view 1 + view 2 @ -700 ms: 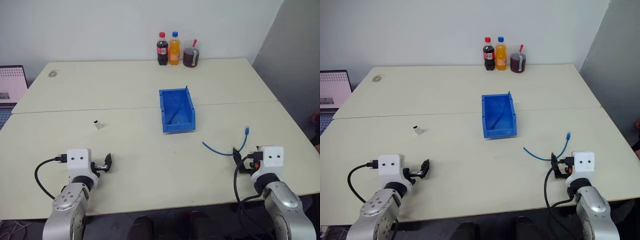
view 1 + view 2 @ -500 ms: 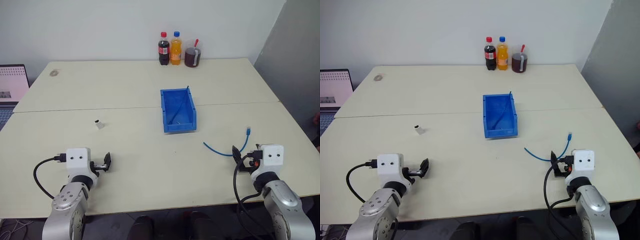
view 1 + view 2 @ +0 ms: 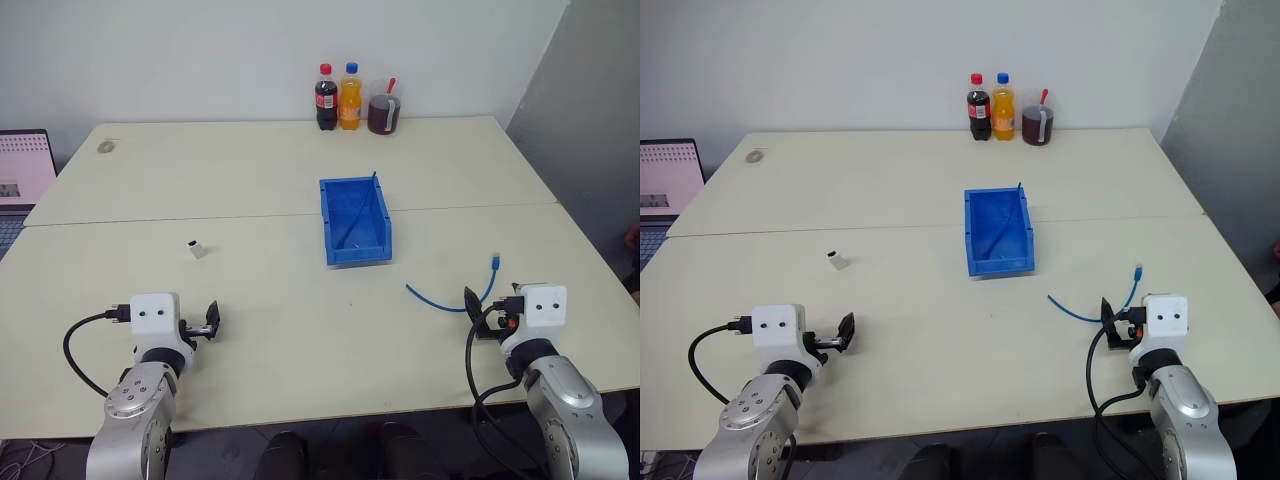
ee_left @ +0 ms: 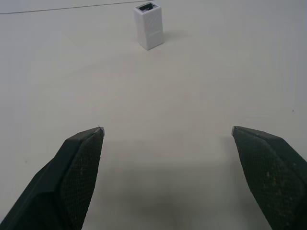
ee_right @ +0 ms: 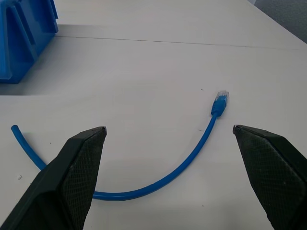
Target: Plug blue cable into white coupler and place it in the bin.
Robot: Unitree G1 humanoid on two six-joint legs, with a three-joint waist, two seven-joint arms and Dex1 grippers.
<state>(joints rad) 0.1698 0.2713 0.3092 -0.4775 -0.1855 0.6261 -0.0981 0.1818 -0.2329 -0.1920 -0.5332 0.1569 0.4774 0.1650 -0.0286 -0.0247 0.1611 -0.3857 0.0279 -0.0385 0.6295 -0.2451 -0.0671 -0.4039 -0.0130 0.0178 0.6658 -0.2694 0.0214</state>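
Nothing moved — blue cable (image 5: 158, 178) near table (image 3: 560, 215) edge

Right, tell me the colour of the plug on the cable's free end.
Clear over blue, on the blue cable; the right wrist view shows it best.

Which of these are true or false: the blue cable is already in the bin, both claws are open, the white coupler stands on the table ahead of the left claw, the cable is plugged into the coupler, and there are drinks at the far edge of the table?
1. The blue cable is already in the bin. False: it lies on the table in front of the right claw.
2. Both claws are open. True: the left claw and the right claw each stand wide apart, holding nothing.
3. The white coupler stands on the table ahead of the left claw. True.
4. The cable is plugged into the coupler. False: they lie far apart, on opposite sides of the table.
5. Drinks stand at the table's far edge. True.
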